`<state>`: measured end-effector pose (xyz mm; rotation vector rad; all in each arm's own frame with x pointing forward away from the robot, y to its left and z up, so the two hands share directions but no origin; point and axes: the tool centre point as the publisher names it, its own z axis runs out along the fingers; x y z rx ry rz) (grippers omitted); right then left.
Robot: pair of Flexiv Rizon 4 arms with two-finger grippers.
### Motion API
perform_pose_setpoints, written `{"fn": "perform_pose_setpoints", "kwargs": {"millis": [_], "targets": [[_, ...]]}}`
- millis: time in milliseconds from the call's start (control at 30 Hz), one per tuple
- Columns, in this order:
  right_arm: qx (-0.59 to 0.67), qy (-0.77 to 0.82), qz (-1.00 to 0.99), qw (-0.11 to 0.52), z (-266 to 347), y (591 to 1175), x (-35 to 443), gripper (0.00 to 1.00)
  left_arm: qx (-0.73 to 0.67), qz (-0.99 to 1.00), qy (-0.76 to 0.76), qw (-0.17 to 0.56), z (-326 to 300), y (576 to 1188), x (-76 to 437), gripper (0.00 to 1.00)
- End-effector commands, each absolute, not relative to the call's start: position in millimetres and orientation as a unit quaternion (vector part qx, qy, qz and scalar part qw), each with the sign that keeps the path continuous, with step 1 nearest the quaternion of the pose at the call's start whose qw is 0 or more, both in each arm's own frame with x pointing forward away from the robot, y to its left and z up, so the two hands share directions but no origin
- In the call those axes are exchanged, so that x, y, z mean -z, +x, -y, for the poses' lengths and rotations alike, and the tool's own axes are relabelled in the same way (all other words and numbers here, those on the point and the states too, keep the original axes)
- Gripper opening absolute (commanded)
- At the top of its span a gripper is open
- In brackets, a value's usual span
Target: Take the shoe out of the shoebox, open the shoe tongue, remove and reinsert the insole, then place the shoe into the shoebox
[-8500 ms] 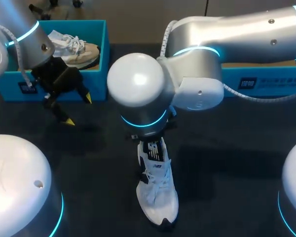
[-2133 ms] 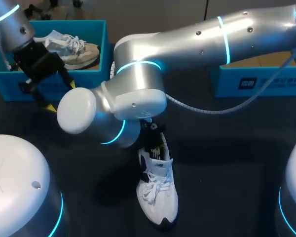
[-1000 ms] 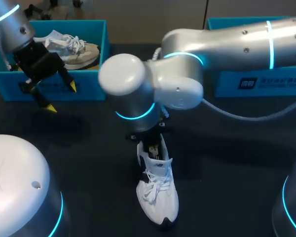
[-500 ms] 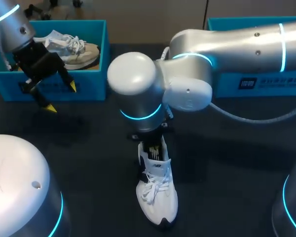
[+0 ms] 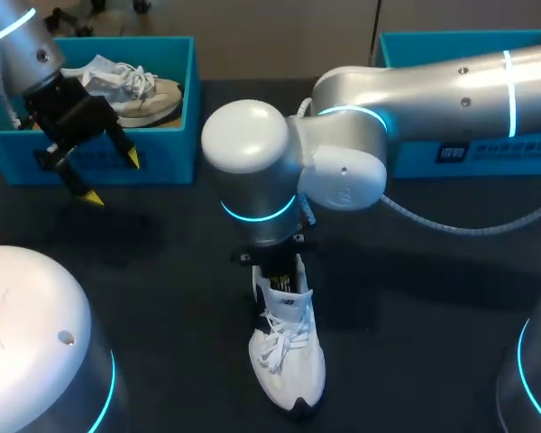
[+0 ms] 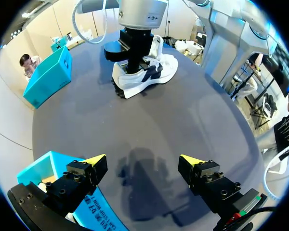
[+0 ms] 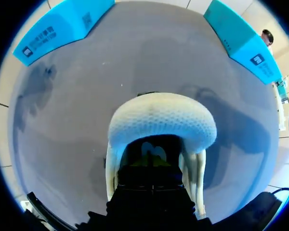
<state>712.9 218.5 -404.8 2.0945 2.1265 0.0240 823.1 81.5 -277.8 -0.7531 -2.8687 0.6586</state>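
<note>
Hovering well apart from the shoe (image 5: 288,356), our left gripper (image 6: 143,160) gaped empty; our right gripper (image 7: 151,163) sat inside the shoe's opening, its grip we could not tell.

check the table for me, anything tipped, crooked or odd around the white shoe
Nothing stands out. The white shoe stands upright on its sole on the table, with the right gripper reaching down into its opening. The left gripper hangs open by the left shoebox, apart from the shoe.
</note>
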Motion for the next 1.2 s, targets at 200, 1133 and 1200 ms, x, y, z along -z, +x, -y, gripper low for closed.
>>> {"fn": "perform_pose_setpoints", "kwargs": {"millis": [200,1133,1200], "targets": [[-0.025,0.743,-0.662,0.101,-220,698,385,0.00,-0.214,0.943,-0.248,0.052,-82,822,277,1.00],[0.030,0.677,-0.734,-0.046,-209,679,367,0.00,-0.214,0.943,-0.248,0.052,-82,822,277,1.00],[0.032,0.678,-0.732,-0.046,-209,675,365,0.05,-0.214,0.943,-0.248,0.052,-82,822,277,1.00]]}}
